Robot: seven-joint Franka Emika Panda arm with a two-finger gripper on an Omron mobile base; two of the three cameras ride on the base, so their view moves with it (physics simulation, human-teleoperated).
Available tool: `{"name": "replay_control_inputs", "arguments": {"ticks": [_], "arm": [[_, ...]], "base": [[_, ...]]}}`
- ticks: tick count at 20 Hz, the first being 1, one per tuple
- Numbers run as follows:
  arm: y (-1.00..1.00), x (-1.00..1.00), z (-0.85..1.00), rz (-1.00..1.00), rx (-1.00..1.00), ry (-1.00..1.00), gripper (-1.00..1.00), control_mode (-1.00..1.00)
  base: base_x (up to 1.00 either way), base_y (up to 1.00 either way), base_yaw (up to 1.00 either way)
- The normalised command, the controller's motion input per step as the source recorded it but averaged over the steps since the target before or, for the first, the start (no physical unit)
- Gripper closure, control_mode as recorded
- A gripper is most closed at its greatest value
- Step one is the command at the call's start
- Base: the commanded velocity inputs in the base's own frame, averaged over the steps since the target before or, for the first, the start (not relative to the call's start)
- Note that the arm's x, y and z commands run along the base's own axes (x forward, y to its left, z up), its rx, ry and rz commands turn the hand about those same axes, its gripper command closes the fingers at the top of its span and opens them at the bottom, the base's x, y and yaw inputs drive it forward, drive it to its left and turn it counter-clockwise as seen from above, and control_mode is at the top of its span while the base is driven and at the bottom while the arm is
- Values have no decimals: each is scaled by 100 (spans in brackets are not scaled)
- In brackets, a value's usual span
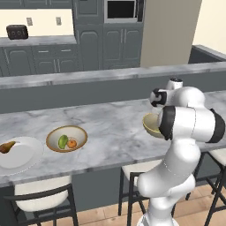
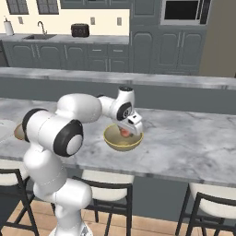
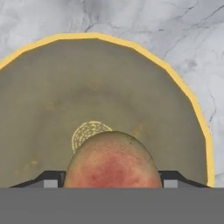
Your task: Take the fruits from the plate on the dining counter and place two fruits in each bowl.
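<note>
Between the tool's (image 2: 126,132) partly spread fingers the reddish-pink fruit (image 3: 113,160) is held, directly above the near tan bowl (image 2: 122,141) on the worktop (image 2: 193,143). The bowl's hollow lies straight below the tool, so only a release is judged to be needed.

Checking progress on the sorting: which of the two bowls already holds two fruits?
The bowl next to the plate: a green fruit and an orange one lie in it. The other bowl sits under the gripper.
</note>
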Motion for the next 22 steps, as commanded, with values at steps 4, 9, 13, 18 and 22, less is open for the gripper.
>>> {"name": "replay_control_inputs", "arguments": {"ticks": [4,9,13,18,22], "arm": [[0,1,-31,-1,-3,4,100,-100],[0,4,-9,0,-1,-2,-100,-100],[1,0,1,0,0,0,-100,-100],[1,0,7,0,0,0,-100,-100],[39,-18,75,2,0,-7,-100,-100]], "base": [[0,0,0],[0,0,0],[0,0,0],[0,0,0],[0,0,0]]}}
